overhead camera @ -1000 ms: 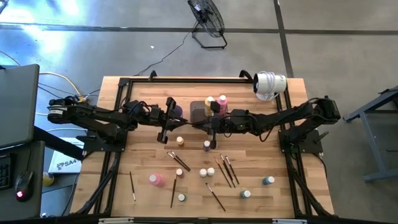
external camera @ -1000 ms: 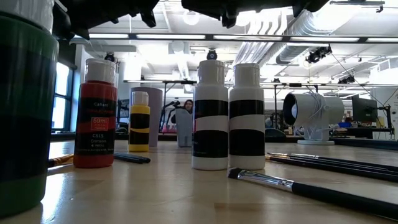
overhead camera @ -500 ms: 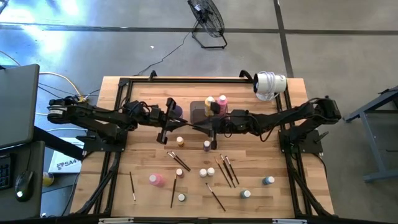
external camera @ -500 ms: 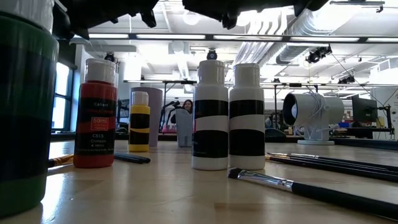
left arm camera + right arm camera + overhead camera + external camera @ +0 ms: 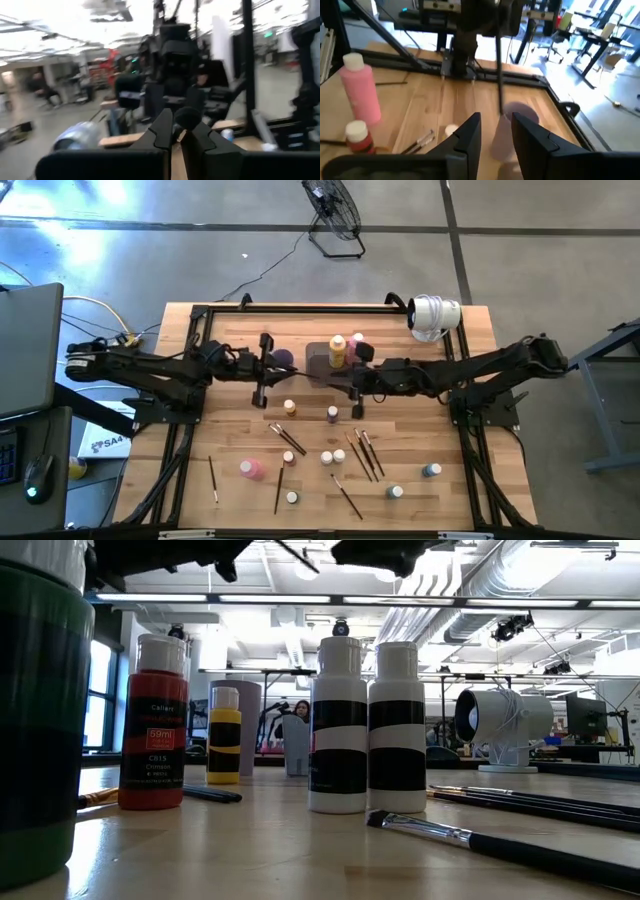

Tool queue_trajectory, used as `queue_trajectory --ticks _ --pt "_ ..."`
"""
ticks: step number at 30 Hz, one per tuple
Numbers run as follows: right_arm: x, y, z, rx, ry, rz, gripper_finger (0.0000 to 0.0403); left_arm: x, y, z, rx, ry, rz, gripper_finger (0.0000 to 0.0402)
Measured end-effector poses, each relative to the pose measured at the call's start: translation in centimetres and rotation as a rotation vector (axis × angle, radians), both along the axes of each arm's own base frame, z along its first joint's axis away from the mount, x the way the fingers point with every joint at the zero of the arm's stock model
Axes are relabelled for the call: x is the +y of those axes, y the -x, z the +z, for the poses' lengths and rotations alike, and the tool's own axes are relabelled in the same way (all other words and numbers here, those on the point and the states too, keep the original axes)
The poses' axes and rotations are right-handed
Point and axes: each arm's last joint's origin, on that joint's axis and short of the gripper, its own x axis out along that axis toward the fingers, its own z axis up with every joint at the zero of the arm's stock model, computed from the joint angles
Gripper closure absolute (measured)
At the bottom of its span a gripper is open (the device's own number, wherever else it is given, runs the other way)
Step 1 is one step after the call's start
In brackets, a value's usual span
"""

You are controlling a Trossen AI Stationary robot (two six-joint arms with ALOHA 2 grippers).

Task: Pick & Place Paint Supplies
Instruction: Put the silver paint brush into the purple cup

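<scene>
On the left, our left gripper [image 5: 266,369] hangs over the worktop [image 5: 230,430], closed on 1 thin paintbrush [image 5: 499,75]. The brush points across towards our right gripper. Its tip does not touch the purple cup.

Just right of the cup lies the dark grey tray [image 5: 318,361]. It carries 2 taller bottles, the yellow-orange bottle [image 5: 337,351] and the pink bottle [image 5: 358,341] beside it.

Our right gripper [image 5: 495,135] hovers at the tray's near right corner. Its fingers stand partly apart and hold nothing. Between the 2 grippers and just in front of them stand 2 small bottles, a white-capped yellow one [image 5: 290,408] and a purple one [image 5: 332,414].

The rest of the supplies lie across the front of the worktop, well apart from both grippers:
- 1 second pink bottle [image 5: 250,469]
- 6 tiny bottles, among them a pair [image 5: 332,457] standing just beside each other
- 1 lone brush [image 5: 213,478] at the far left
- a group of brushes side by side right of centre, which we cannot count for sure

At the back right corner sits 1 white round device [image 5: 435,315]. The black frame rail [image 5: 300,307] borders the back of the worktop, and 1 fan [image 5: 333,210] stands on the floor beyond it.

From worktop height, 2 black-and-white banded bottles [image 5: 365,725] block the middle. They hide part of a person [image 5: 300,710] far behind.
</scene>
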Motion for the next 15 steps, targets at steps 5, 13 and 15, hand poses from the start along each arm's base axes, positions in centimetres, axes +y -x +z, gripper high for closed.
queue_trajectory --ticks 5,13,15 --pt "-0.1 0.7 -0.2 0.06 -0.047 -0.017 0.0309 0.5 1.2 -0.1 0.106 0.035 0.185 0.039" --pt "-0.1 0.7 -0.4 0.076 -0.066 -0.024 0.0316 1.0 2.3 -0.8 0.243 0.073 0.408 0.039" --pt "-0.1 0.7 -0.4 0.077 -0.066 -0.024 0.0316 1.1 2.4 -1.1 0.275 0.082 0.444 0.039"
